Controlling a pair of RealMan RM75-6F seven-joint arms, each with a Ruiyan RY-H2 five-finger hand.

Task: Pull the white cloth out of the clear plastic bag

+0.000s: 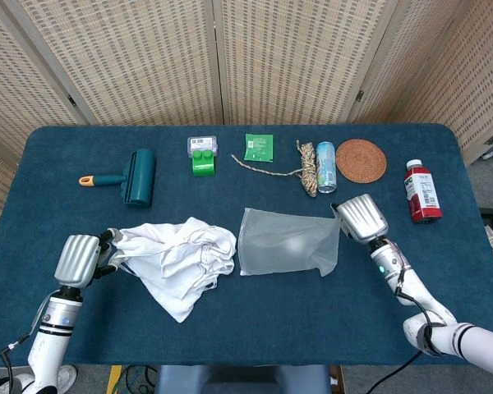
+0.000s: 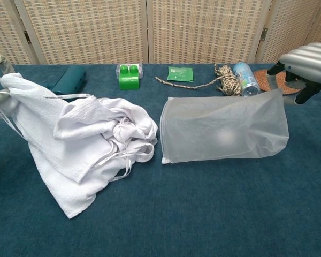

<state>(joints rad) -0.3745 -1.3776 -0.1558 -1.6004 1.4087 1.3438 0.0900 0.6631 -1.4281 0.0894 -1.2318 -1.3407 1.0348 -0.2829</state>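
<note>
Blue felt covers the table (image 1: 255, 320), where the white cloth (image 1: 179, 257) lies crumpled just left of the clear plastic bag (image 1: 287, 243), fully outside it. Left hand (image 1: 80, 260) grips the cloth's edge; right hand (image 1: 361, 218) pinches the bag's closed corner.

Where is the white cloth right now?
The white cloth lies bunched on the blue table's front left, held by the left hand, just left of the clear plastic bag and apart from it.

Robot lab, blue-covered table (image 1: 246, 295), wicker screens (image 1: 255, 57), assorted props
</note>
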